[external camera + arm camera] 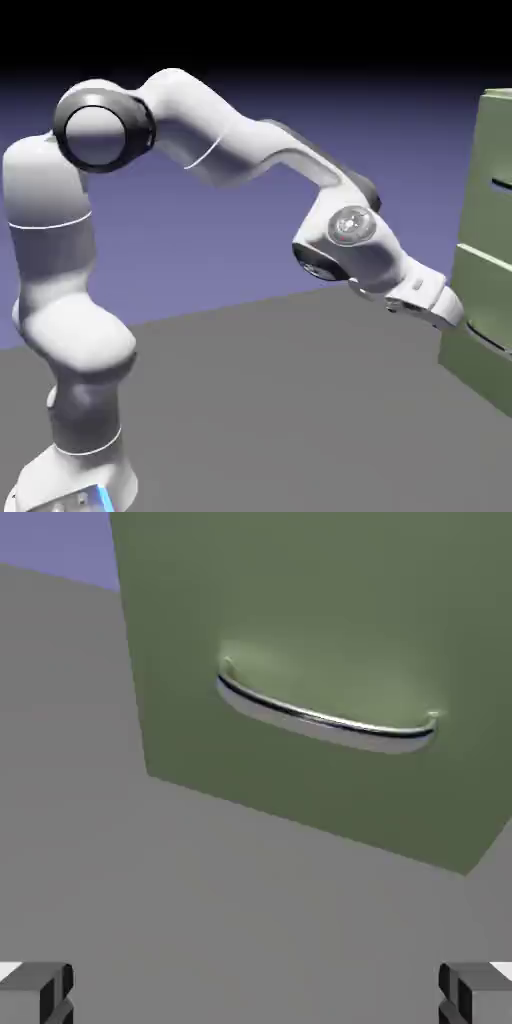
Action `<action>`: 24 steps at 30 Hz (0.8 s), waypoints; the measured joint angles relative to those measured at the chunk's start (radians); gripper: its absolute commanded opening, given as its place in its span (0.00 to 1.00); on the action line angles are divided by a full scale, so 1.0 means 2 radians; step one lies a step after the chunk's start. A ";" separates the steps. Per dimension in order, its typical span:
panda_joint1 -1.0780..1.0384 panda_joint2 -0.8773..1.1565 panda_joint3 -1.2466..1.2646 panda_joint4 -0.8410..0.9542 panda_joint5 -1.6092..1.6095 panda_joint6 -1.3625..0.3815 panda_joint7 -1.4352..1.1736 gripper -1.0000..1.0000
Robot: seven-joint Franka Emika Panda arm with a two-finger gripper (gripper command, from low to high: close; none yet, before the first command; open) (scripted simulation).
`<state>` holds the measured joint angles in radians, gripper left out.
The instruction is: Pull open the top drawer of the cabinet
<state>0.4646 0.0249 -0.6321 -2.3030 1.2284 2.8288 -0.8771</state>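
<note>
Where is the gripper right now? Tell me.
In the exterior view the gripper is at the right, low against the cabinet. The hand view shows a curved handle ahead, not yet between the fingertips.

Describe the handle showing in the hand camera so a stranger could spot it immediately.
Start at the tall olive-green cabinet at the exterior view's right edge. In the hand view, its flat green front panel fills the upper part, above the grey table. The handle is the slim, curved, shiny grey bar across that panel, the only metallic thing on the plain green.
</note>
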 measured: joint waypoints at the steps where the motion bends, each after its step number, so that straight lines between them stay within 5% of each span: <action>1: 0.006 0.008 -0.008 0.007 0.017 -0.003 -0.022 0.50; 24: 0.147 0.192 -0.204 0.164 0.396 -0.067 -0.522 0.50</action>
<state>0.7578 0.4087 -1.0398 -1.9760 2.0208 2.6945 -1.9208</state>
